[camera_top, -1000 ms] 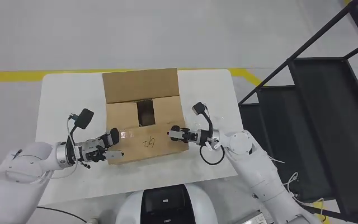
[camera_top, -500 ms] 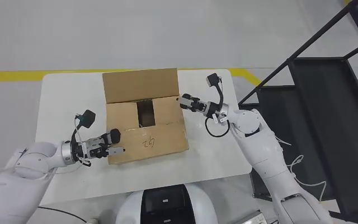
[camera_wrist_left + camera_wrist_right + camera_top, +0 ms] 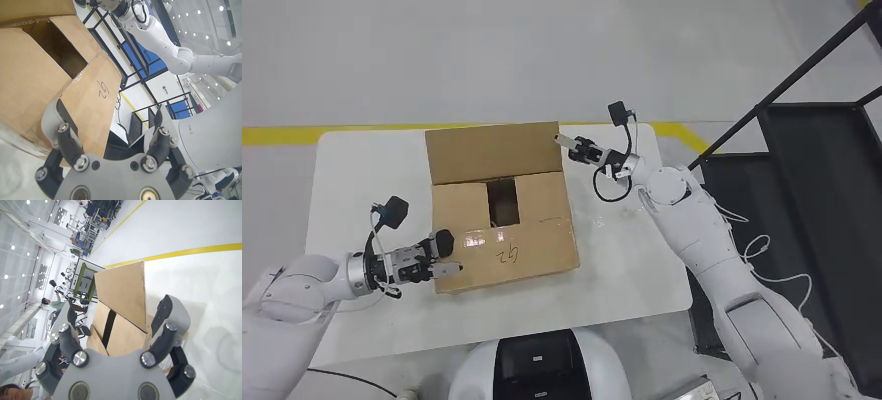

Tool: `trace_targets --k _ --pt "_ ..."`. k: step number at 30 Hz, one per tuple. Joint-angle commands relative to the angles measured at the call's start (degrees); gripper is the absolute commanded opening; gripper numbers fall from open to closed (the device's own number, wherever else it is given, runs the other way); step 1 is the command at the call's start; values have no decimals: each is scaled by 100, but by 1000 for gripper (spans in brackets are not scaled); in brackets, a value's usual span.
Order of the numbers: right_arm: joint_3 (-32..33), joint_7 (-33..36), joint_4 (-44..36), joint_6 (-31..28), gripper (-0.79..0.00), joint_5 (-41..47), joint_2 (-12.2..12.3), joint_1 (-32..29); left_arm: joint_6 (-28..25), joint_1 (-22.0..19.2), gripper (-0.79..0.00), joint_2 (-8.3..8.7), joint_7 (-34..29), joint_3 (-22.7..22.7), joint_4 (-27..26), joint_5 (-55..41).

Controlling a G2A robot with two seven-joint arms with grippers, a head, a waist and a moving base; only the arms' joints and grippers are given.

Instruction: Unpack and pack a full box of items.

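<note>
tabletop [image 3: 362, 170]; left hand [image 3: 450, 254] agape by box [image 3: 532, 250]

Brown cardboard box [image 3: 504, 215], upright at counter [image 3: 362, 170] centre, partly open. Far flap [image 3: 494, 152] open toward 12 o'clock. Two side flaps folded in, with a dark gap [image 3: 503, 200] between them. Near flap [image 3: 507, 255] at 6 o'clock has a handwritten mark.
</note>
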Motion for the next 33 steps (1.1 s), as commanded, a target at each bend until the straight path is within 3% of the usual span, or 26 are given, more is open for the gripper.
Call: trace_targets --k 1,9,16,23,33 --pt "-101 21 236 -22 0 50 -49 131 25 23 0 9 51 -57 -35 86" --pt "-542 512 768 -450 0 583 -296 540 150 119 0 17 200 -96 -217 338" --pt "-442 925 792 -1154 0 846 -279 556 172 125 0 15 184 -37 -283 380" --pt "-80 1404 -234 -1265 0 644 -29 -143 136 121 0 8 174 57 -358 423" --pt "382 1562 -2098 -378 0 -27 279 -1463 45 208 0 -3 654 -66 -423 241"
